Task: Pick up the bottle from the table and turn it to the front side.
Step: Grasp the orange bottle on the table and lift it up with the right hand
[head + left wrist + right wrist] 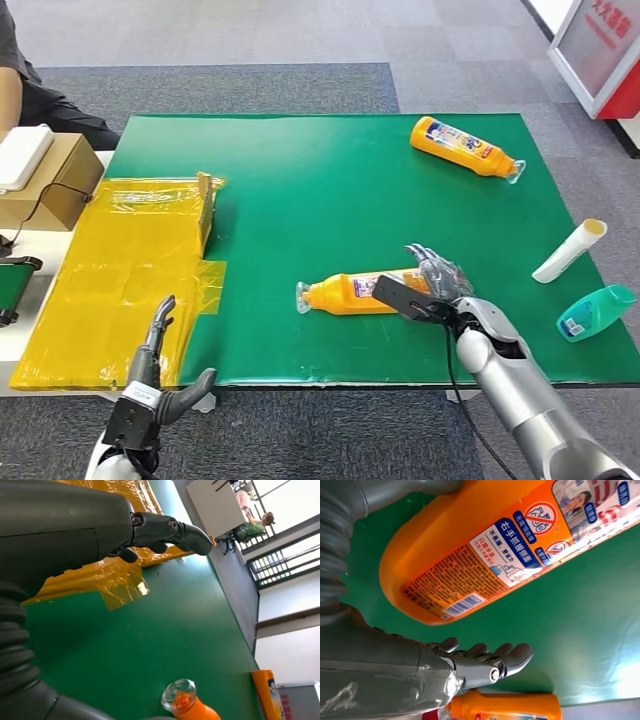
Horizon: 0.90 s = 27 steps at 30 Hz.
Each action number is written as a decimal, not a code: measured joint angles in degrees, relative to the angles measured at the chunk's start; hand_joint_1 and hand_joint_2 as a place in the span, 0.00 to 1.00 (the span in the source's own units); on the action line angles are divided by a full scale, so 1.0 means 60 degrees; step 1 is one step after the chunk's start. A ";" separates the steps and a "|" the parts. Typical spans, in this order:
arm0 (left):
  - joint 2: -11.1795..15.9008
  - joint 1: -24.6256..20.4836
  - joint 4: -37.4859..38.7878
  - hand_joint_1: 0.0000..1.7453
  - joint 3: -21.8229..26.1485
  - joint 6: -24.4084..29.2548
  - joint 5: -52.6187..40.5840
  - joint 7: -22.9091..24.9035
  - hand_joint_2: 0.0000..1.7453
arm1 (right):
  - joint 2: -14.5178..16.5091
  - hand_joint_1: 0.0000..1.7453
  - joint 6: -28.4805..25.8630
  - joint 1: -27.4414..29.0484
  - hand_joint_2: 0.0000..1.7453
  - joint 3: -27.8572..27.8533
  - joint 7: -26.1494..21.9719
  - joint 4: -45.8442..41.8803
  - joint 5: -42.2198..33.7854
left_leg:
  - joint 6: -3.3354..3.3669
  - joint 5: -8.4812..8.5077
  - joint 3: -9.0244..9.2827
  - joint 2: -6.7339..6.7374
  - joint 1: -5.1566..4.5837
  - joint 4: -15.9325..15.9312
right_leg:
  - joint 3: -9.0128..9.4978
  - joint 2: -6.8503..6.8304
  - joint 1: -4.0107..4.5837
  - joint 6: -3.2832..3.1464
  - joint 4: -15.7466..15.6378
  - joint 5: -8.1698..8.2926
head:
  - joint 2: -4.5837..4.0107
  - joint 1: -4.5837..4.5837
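Fingers point(486, 655) spread open beside orange bottle point(355, 292), not gripping; right wrist view shows its back label point(497, 555); left hand point(155, 385) open.

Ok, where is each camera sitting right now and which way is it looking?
Head view: high on the body, looking down at the green table; both arms show.
Left wrist view: behind the open left hand, facing across the table to the near bottle.
Right wrist view: behind the right hand, close under that bottle's back label.
All three share the near bottle.
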 joint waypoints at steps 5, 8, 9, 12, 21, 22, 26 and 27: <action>-0.0014 -0.0109 0.0148 0.00 -0.0005 -0.0048 0.0017 -0.0029 0.00 | -0.0098 0.16 0.0700 -0.0497 1.00 0.0250 0.0067 0.0815 -0.0274 | 0.0000 0.0000 -0.0001 0.0000 0.0000 0.0000 | -0.0001 0.0001 0.0000 0.0000 0.0000 0.0000 | 0.0000 0.0003; -0.0016 -0.0207 0.0259 0.00 -0.0014 -0.0079 0.0099 -0.0064 0.00 | -0.0173 0.91 0.1264 -0.0976 1.00 0.0511 -0.0039 0.1475 -0.0572 | 0.0001 0.0000 0.0004 0.0001 0.0000 0.0001 | 0.0002 0.0001 0.0000 0.0001 -0.0001 0.0000 | 0.0000 0.0001; -0.0016 -0.0235 0.0302 0.00 -0.0018 -0.0087 0.0142 -0.0080 0.00 | -0.0199 1.00 0.1368 -0.1132 1.00 0.0590 -0.0108 0.1684 -0.0689 | 0.0002 0.0001 0.0005 0.0001 0.0000 0.0001 | 0.0004 0.0000 0.0000 0.0001 -0.0001 0.0000 | 0.0000 0.0001; -0.0014 -0.0272 0.0408 0.00 -0.0026 -0.0084 0.0220 -0.0116 0.00 | -0.0249 1.00 0.1372 -0.1451 1.00 0.0772 -0.0267 0.2172 -0.0922 | 0.0005 0.0003 0.0010 0.0001 0.0000 0.0002 | 0.0010 -0.0001 0.0000 0.0001 -0.0002 0.0000 | 0.0000 0.0002; -0.0009 -0.0198 0.0507 0.00 -0.0025 0.0066 0.0310 -0.0129 0.00 | -0.0456 1.00 0.0794 -0.1367 1.00 0.1138 -0.0509 0.1954 -0.1475 | 0.0007 0.0004 0.0016 0.0000 0.0000 0.0002 | 0.0021 -0.0001 0.0000 0.0003 -0.0002 0.0003 | 0.0000 0.0002; -0.0009 -0.0156 0.0506 0.00 -0.0025 0.0099 0.0310 -0.0132 0.00 | -0.0476 1.00 0.0628 -0.1202 1.00 0.1135 -0.0624 0.1704 -0.1671 | 0.0007 0.0004 0.0014 -0.0002 0.0000 0.0002 | 0.0020 -0.0001 0.0000 0.0003 -0.0002 0.0003 | 0.0000 0.0002; -0.0015 0.0057 0.0471 0.00 -0.0011 0.0171 0.0363 -0.0220 0.00 | -0.0470 1.00 -0.0150 -0.0315 1.00 0.0944 -0.1321 0.0345 -0.2788 | 0.0005 0.0002 0.0006 -0.0003 0.0001 0.0002 | 0.0009 -0.0001 0.0002 0.0001 0.0000 -0.0004 | 0.0000 0.0001; -0.0019 0.0109 0.0436 0.00 -0.0004 0.0128 0.0440 -0.0260 0.25 | -0.0417 1.00 -0.0347 -0.0060 1.00 0.0832 -0.1575 -0.0076 -0.3134 | 0.0002 -0.0001 0.0005 -0.0003 0.0002 0.0001 | 0.0008 -0.0002 0.0004 -0.0001 0.0000 -0.0009 | 0.0000 0.0000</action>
